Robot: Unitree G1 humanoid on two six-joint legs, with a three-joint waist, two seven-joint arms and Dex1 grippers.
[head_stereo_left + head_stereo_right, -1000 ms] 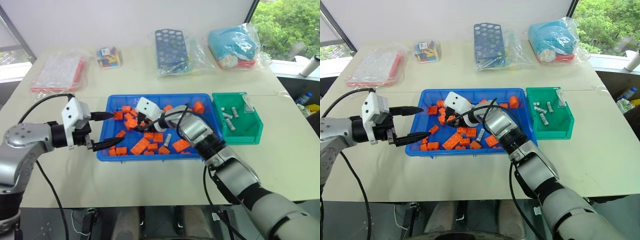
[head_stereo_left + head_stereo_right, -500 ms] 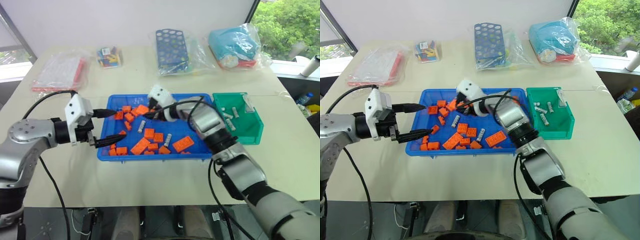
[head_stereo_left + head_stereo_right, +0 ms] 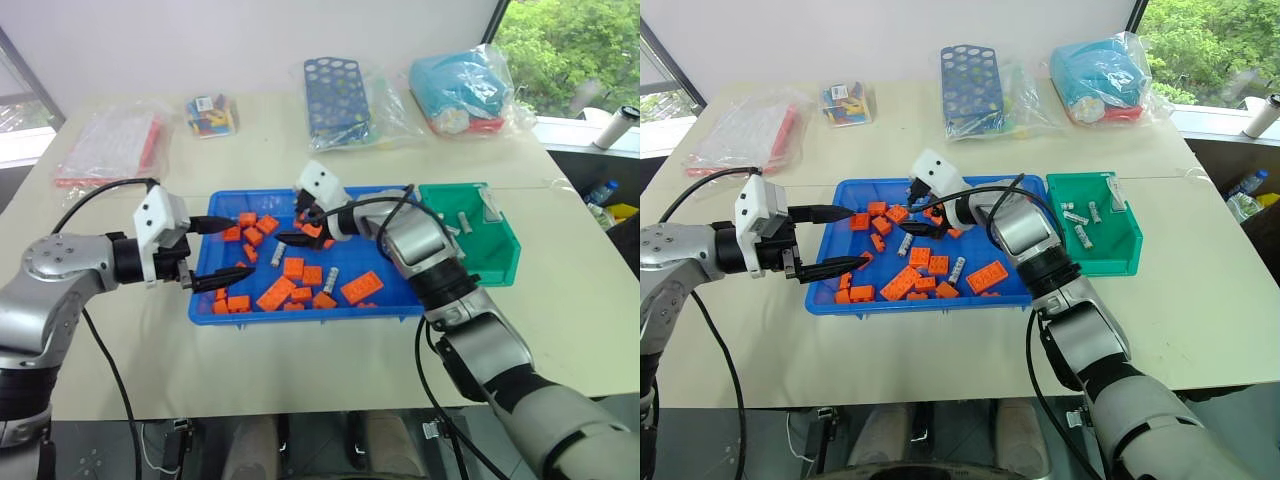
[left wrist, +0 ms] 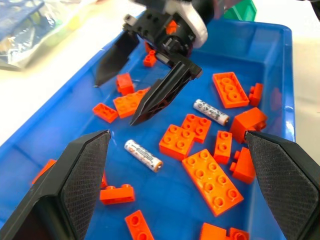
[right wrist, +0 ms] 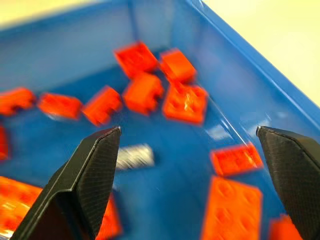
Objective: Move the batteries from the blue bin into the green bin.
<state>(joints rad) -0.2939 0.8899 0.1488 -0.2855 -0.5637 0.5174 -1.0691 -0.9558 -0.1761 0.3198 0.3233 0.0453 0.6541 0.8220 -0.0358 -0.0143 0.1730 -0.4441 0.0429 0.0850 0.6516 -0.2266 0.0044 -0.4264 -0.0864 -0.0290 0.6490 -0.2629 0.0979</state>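
Observation:
The blue bin [image 3: 205, 300] lies mid-table, holding several orange bricks and two silver batteries [image 3: 278, 254] [image 3: 330, 280]. My right gripper [image 3: 296, 228] hovers open over the bin's far middle, nothing between its fingers, just above one battery [image 5: 134, 156]. At the bin's left end my left gripper [image 3: 238, 246] stands open and empty, pointing across the bricks. The left wrist view shows both batteries [image 4: 143, 155] [image 4: 211, 111] and the right gripper [image 4: 116, 102] above them. Against the blue bin's right end stands the green bin [image 3: 500, 265], with several batteries [image 3: 462, 222] inside.
Along the table's far side lie a bagged dark-blue rack with round holes [image 3: 340, 100], a teal bundle in plastic [image 3: 465, 85], a small bag of coloured pieces [image 3: 212, 113] and a red-and-clear bag [image 3: 112, 145]. Cables trail from both wrists.
My right gripper has lifted out of the bricks, moved toward the bin's far side and spread its fingers wide. The left arm has stayed put.

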